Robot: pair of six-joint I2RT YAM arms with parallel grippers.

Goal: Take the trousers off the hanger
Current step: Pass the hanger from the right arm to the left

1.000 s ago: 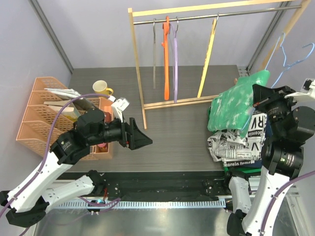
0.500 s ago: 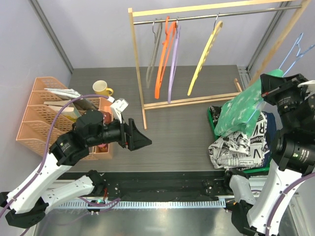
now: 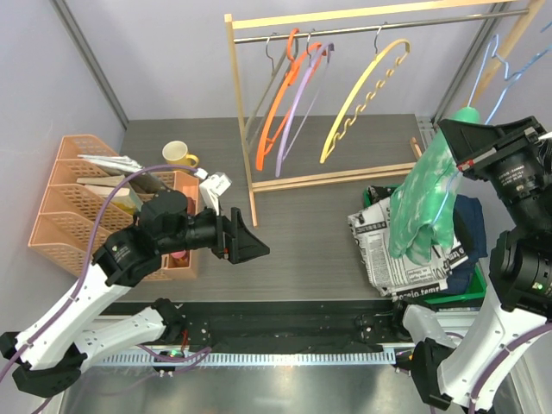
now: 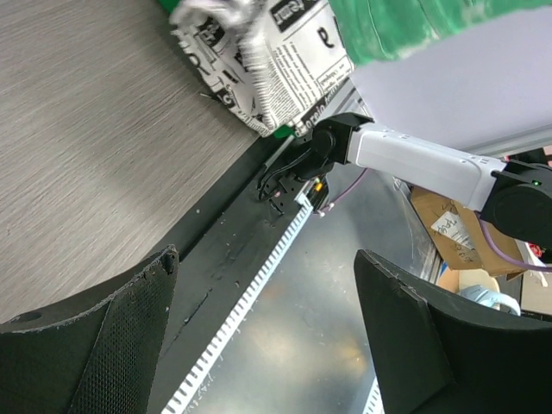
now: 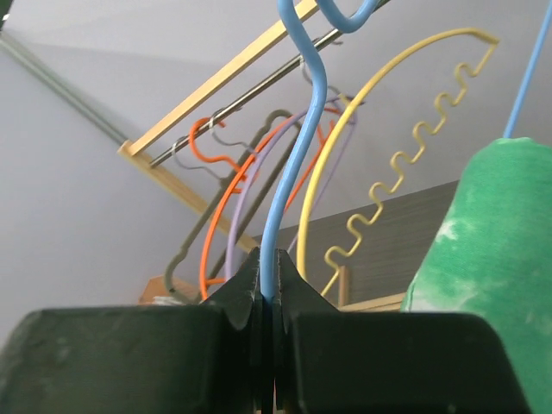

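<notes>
My right gripper (image 3: 461,142) is shut on the wire of a blue hanger (image 3: 509,60), raised at the right side. In the right wrist view the jaws (image 5: 269,267) pinch that blue wire (image 5: 297,155). The green-and-white mottled trousers (image 3: 423,203) hang from the hanger, and also show in the right wrist view (image 5: 492,259). Below them lie the newspaper-print trousers (image 3: 379,254) and the navy denim ones (image 3: 470,220). The black and marbled garments are partly hidden. My left gripper (image 3: 254,250) is open and empty over the table's left half, its jaws wide apart (image 4: 267,328).
A wooden rack (image 3: 246,129) stands at the back with yellow (image 3: 362,95), orange (image 3: 280,108), purple and grey hangers swung sideways. Orange baskets (image 3: 60,216) and a yellow mug (image 3: 177,153) are at the left. A green bin edge (image 3: 457,297) lies under the pile.
My right gripper has lifted the blue hanger, so the green trousers rose off the pile and now hang. The newspaper-print trousers shifted left. The rack's hangers swung sideways. The left arm barely moved.
</notes>
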